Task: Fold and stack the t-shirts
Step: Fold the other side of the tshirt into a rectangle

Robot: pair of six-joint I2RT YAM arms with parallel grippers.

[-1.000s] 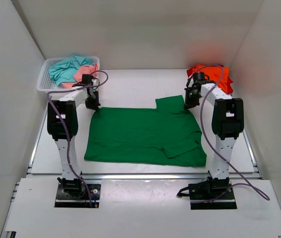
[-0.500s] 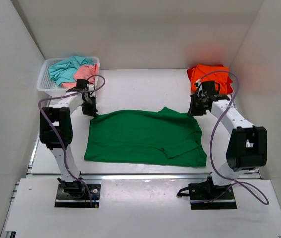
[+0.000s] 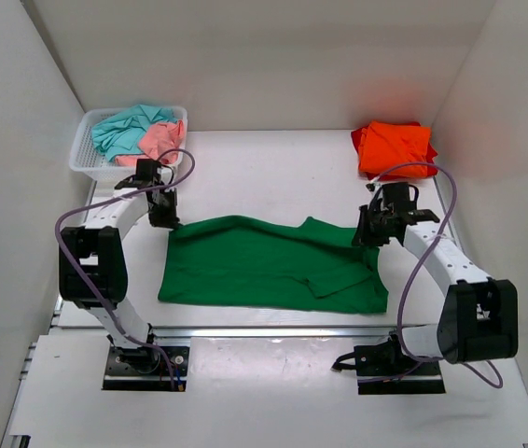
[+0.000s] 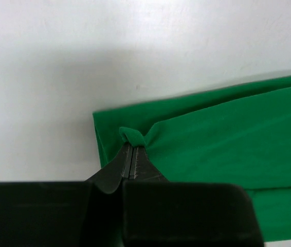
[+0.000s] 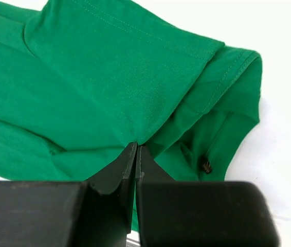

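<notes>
The green t-shirt (image 3: 264, 266) lies partly folded across the table's middle, its far edge lifted. My left gripper (image 3: 164, 220) is shut on the shirt's far left corner; in the left wrist view the gripper (image 4: 130, 146) pinches a small bunch of green cloth (image 4: 217, 144). My right gripper (image 3: 367, 239) is shut on the far right part; in the right wrist view the gripper (image 5: 136, 146) pinches a fold of the green shirt (image 5: 109, 87). An orange shirt (image 3: 395, 147) lies folded at the far right. Teal (image 3: 124, 129) and pink (image 3: 159, 142) shirts sit in the basket.
A white mesh basket (image 3: 84, 159) stands at the far left corner of the table. White walls enclose the workspace on three sides. A metal rail runs along the table's near edge (image 3: 264, 331).
Both grippers have drawn the green shirt's far edge toward the near side; the shirt's visible depth has shrunk. The right arm swung away from the orange shirt, the left arm away from the basket.
</notes>
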